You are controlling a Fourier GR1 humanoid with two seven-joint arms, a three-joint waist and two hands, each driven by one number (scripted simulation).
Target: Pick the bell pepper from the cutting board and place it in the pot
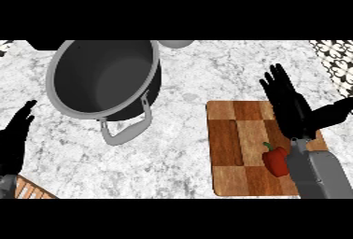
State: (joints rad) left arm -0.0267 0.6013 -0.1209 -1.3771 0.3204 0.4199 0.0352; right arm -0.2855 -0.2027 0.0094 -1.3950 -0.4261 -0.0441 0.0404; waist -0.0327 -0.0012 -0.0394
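- Head view: the red bell pepper point(276, 160) lies on the wooden cutting board point(241, 149), in the board's lower right part, with its green stem toward the board's middle. Nothing holds it, so by my reading the pick is not yet made.
- The right hand point(293, 109) is above the board's upper right corner, beyond the pepper, its fingers point(279, 81) straight and spread, grasping nothing. Its grey forearm point(318, 175) crosses the board's right edge just beside the pepper. The palm seems to have overshot the pepper, and I judge it would need to draw back toward the forearm side before it can close.
- The dark pot point(103, 77) stands on the marble worktop point(186, 140), well apart to the left of the board, lidless and with its mouth open. One loop handle point(127, 130) points toward the board's near left corner.
- The left hand point(17, 135) rests far to the left of the board, fingers up and released, holding nothing.
- Hard to make out: the forearm covers the pepper's right flank, so touching or apart cannot be told. The pot's far rim is cut off. A slatted orange thing point(31, 189) below the left hand is too cropped to name.
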